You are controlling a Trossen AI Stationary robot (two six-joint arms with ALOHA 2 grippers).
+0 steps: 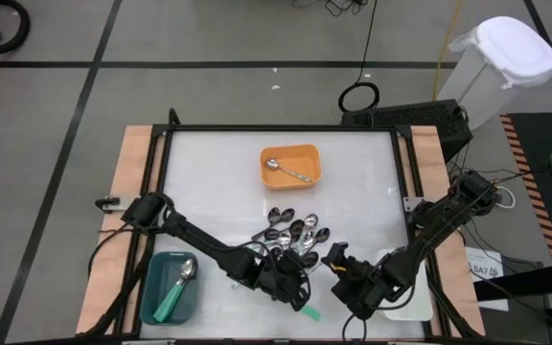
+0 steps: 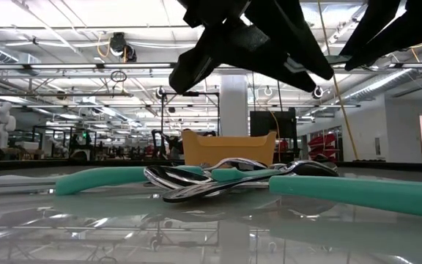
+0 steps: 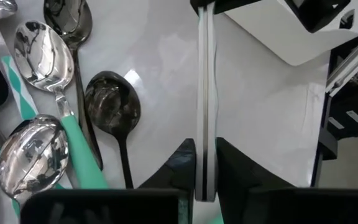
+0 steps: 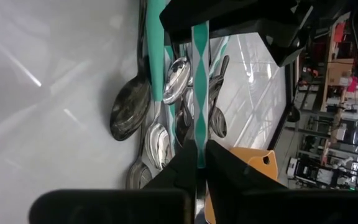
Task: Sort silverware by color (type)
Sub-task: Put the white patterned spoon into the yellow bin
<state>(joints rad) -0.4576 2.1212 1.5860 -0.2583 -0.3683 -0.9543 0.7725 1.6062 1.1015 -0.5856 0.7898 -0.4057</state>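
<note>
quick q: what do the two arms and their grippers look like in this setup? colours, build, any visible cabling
Both arms are dark, near-black, built of slim jointed links with chunkier joint housings. The left gripper and right gripper each carry two flat black fingers with angular, wedge-shaped tips. Dark cables run loosely along the right arm's upper links, and more cabling trails off the table by its base. No markings are readable.

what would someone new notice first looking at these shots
The tangled pile of small spoons, black, shiny silver and teal-handled, at the table's middle, with the two dark grippers meeting just in front of it. The left gripper and the right gripper both pinch one teal-handled spoon. Around it sit an orange rectangular tray holding a silver spoon and a teal tray holding a teal-handled one.
</note>
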